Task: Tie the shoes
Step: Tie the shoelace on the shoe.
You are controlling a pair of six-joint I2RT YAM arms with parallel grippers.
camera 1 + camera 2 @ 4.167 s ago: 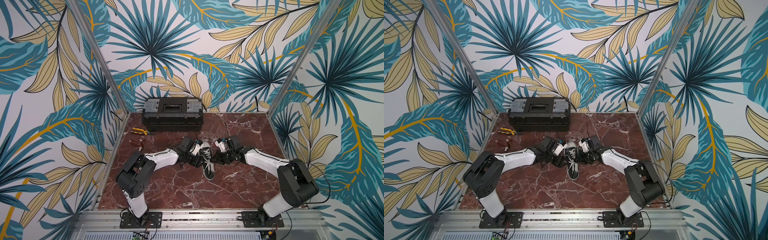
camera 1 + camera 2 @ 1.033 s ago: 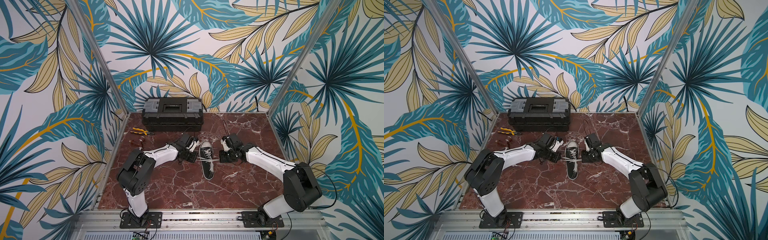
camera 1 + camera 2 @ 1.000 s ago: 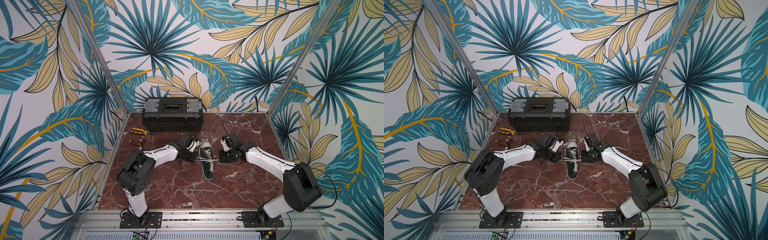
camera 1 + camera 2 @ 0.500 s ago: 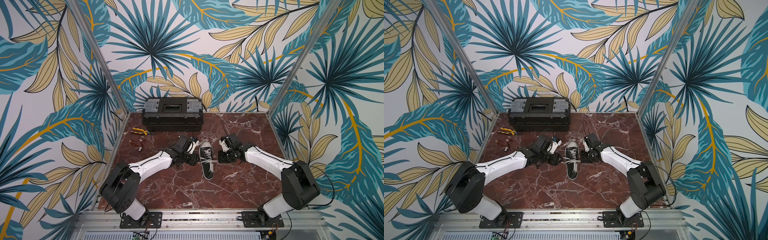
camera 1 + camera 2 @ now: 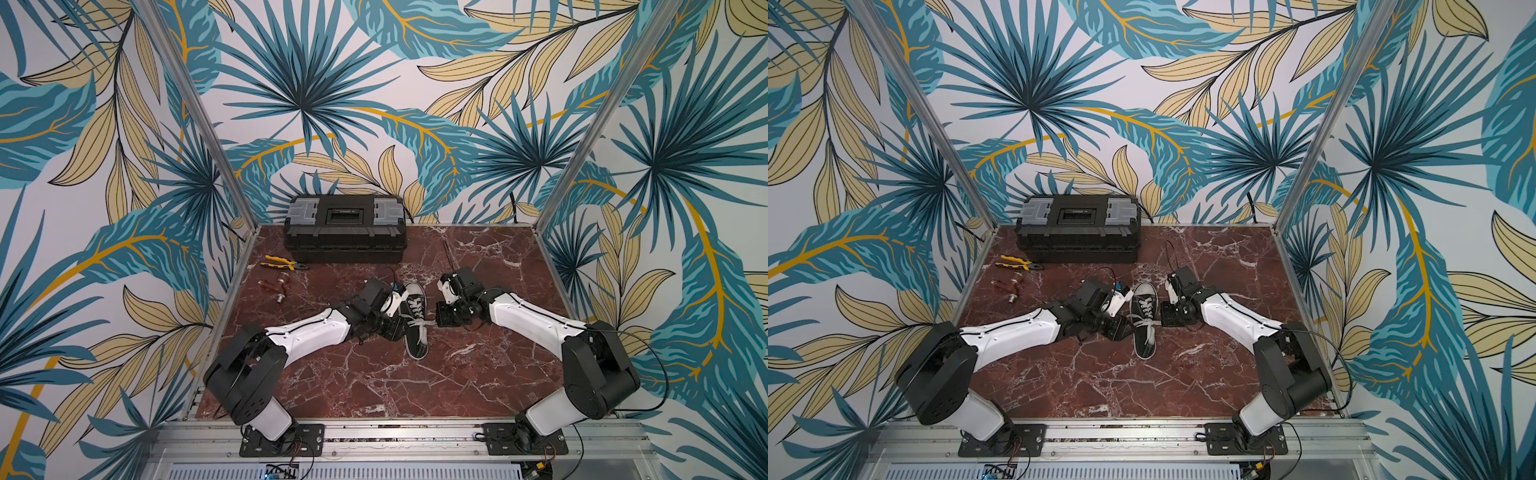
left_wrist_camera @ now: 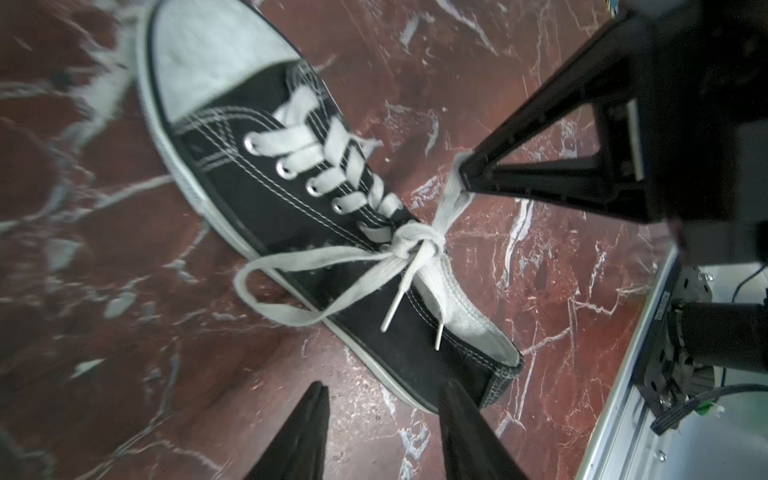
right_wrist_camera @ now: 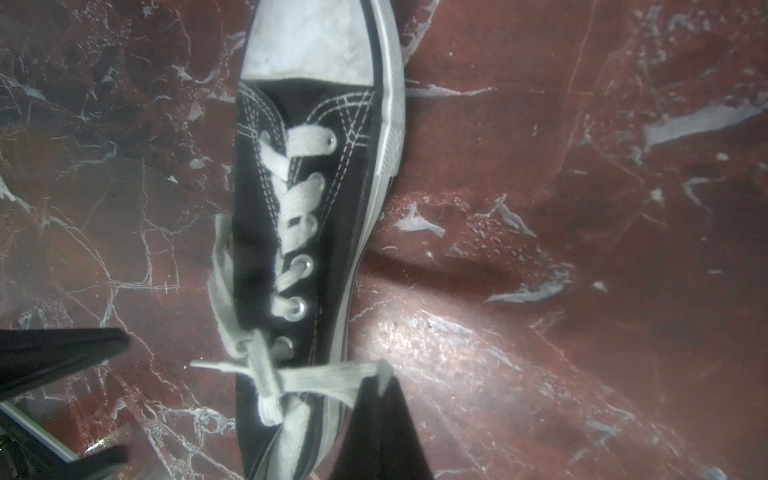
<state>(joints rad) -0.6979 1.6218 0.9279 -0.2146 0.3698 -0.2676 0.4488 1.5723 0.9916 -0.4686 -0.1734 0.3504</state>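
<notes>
1. Left claw (image 6: 384, 419): clamped shut a second ago, now parted and empty.
2. Lace loop (image 6: 316, 255): let go, slack across the shoe (image 6: 257, 195) edge onto the surface (image 6: 124, 374).
3. Left arm (image 5: 307, 332): elbow sunk lower.

sneaker (image 5: 416, 322): black, white toe cap (image 6: 216, 54), white laces (image 6: 316, 145) | tabletop (image 5: 374, 374): red-brown marble, white veins | toolbox (image 5: 345, 239): black, grey

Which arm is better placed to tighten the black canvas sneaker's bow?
Probably right: the right gripper is shut on the flat white lace running straight to the knot; the left gripper is open and empty.
</notes>
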